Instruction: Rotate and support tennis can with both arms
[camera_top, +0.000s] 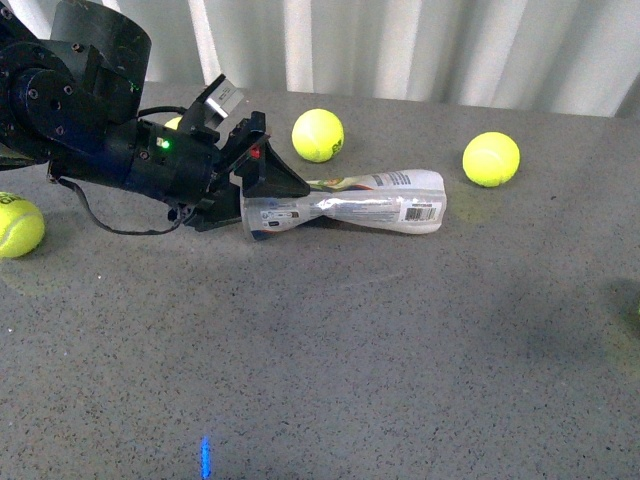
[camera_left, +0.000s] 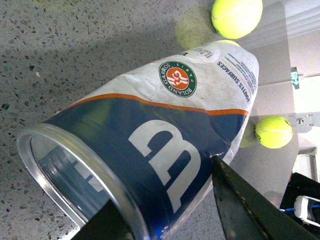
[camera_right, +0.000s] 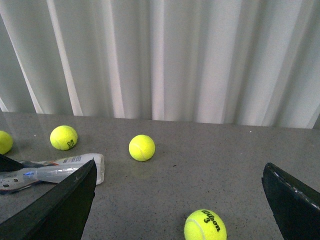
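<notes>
Closest in the front view is the grey speckled table (camera_top: 330, 380), with one small blue spot of light (camera_top: 205, 455) low in the frame. A bit further back, in the middle, the tennis can (camera_top: 345, 205) lies on its side on the table. Its open end with the silver rim (camera_left: 60, 185) points to the left of the frame, and its middle looks squashed in. The left gripper (camera_top: 272, 198) comes in from the upper left. Its two black fingers (camera_left: 250, 205) press on the can near the rim, one on each side, holding it.

The can's label is blue and white. It has one big white "W" (camera_left: 165, 160) and one round green and red badge (camera_left: 177, 78) that reads "ROLAND GARROS PARIS". It also has the words "TOUTES SURFACES". One barcode (camera_top: 422, 212) sits near the closed end.

The right gripper (camera_right: 180, 167) is well apart from the can, its fingers spread wide and holding nothing. The ball nearest it (camera_right: 205, 227) reads "Wilson 3".

The front view shows five yellow tennis balls. One is at the left edge (camera_top: 15, 225), one is half hidden behind the left arm (camera_top: 175, 123), one is just behind the can (camera_top: 318, 135), one is at the upper right (camera_top: 491, 158), and one is cut off at the right edge. Farthest back hangs a white curtain (camera_top: 400, 45).
</notes>
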